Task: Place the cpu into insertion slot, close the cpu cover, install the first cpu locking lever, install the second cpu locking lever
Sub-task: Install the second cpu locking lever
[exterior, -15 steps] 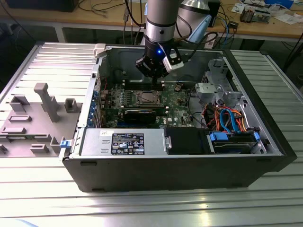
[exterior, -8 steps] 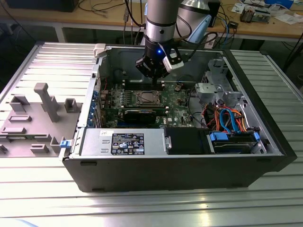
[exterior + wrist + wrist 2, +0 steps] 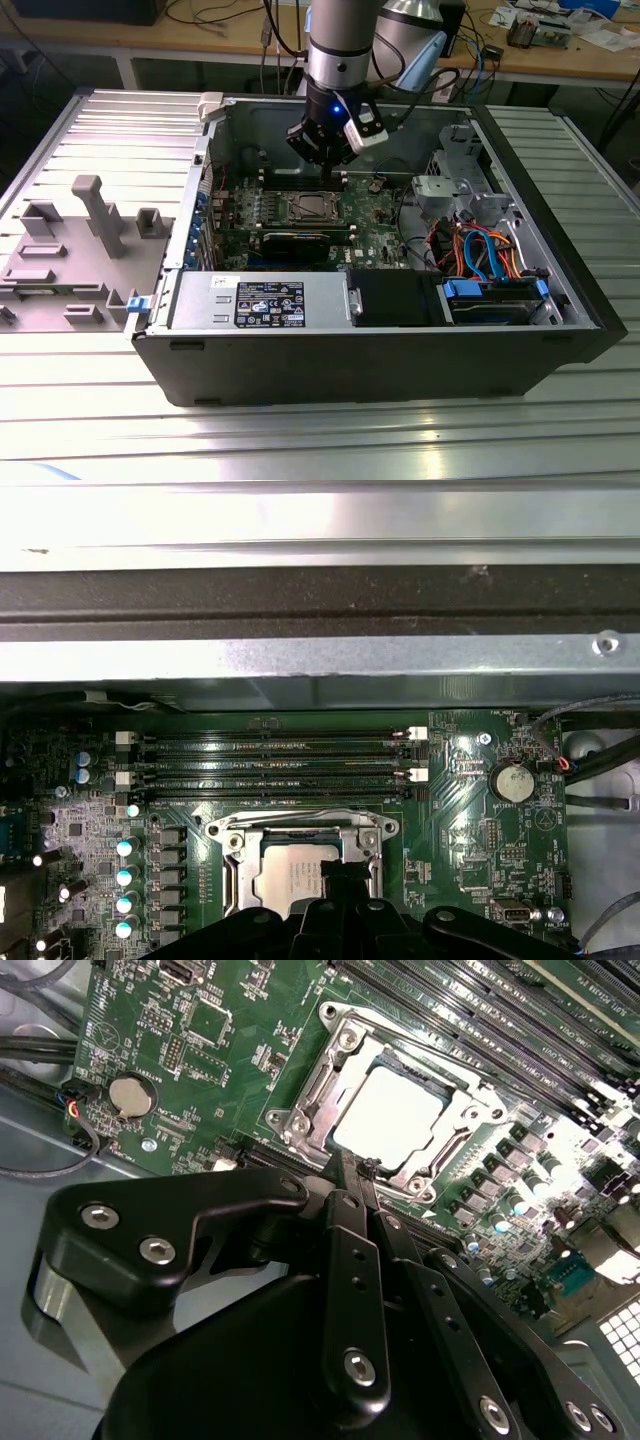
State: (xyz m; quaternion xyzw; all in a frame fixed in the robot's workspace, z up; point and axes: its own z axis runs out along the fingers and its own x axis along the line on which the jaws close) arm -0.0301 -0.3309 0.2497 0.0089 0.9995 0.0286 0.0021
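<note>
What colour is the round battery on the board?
Silvery-grey: the round battery shows best in the second wrist view, on the green circuit board.

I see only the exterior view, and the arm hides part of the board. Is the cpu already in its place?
Observer: Yes. In both wrist views the cpu lies flat and seated, with its bright face up.
Operator: And the cover, is it down?
Observer: In the second wrist view the cpu cover lies flat around the cpu, which shows through its window.
Operator: What is the hand doing?
Observer: The hand has its fingers together, holding nothing, beside the cover's edge. I cannot tell whether it touches.
</note>
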